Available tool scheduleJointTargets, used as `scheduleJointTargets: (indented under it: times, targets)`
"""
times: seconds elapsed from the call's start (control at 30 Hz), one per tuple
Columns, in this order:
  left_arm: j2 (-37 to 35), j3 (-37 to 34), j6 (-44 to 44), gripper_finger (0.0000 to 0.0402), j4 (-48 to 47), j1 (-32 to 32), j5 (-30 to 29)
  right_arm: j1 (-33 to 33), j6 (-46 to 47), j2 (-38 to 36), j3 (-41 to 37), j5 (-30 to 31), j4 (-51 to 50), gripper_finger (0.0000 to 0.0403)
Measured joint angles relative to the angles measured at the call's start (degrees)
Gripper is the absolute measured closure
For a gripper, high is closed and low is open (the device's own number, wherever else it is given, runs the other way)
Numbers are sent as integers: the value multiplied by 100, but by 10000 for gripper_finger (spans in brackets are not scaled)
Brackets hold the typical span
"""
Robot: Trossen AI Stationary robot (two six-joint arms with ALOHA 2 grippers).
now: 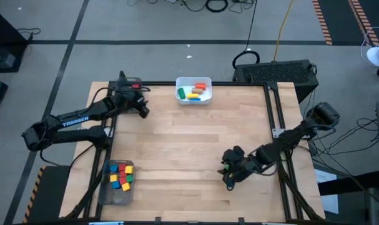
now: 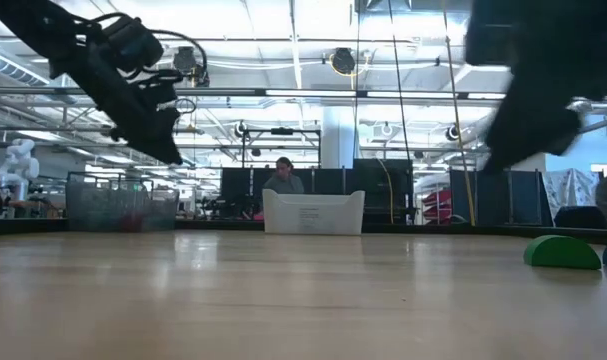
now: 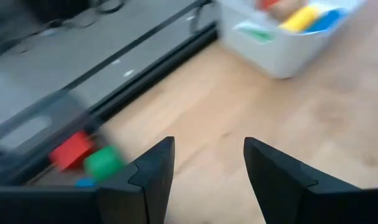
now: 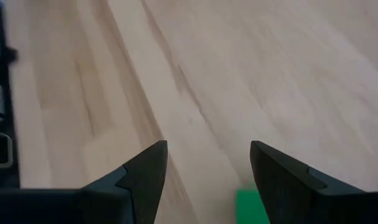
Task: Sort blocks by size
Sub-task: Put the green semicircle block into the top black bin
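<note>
Long blocks (image 1: pixel 194 91) lie mostly left-right in the white bin (image 1: pixel 180 99), top centre; cubes (image 1: pixel 120 174) fill the lower-left tray (image 1: pixel 104 194). The low and right wrist views show a green half-round (image 2: pixel 562 252). Both the left pincer (image 3: pixel 207 165) and the right pincer (image 4: pixel 207 168) stand apart, empty.

text: "TROSSEN" | on: left arm (image 1: pixel 73 120) | colour: white lettering

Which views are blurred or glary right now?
Left wrist view: motion-smeared, red and green blocks and white bin soft. Low view: near tabletop out of focus with ceiling-light sheen, both arms backlit silhouettes. Right wrist view: wood grain smeared. High view: even light, sharp enough.
</note>
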Motion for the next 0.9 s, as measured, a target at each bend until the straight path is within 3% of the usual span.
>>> scheduleJointTargets:
  times: [0.17, 0.5, 0.9]
  targets:
    - [0, 0, 171, 206, 456, -470, 263, 506, 904, 184, 0, 455, -608, 188]
    - [0, 0, 480, 206, 1352, -1468, 445, 1356, 981, 669, 0, 1393, -629, 188]
    - [4, 2, 482, 206, 1898, -2585, 752, 1435, 992, 1656, 24, 1938, -611, 188]
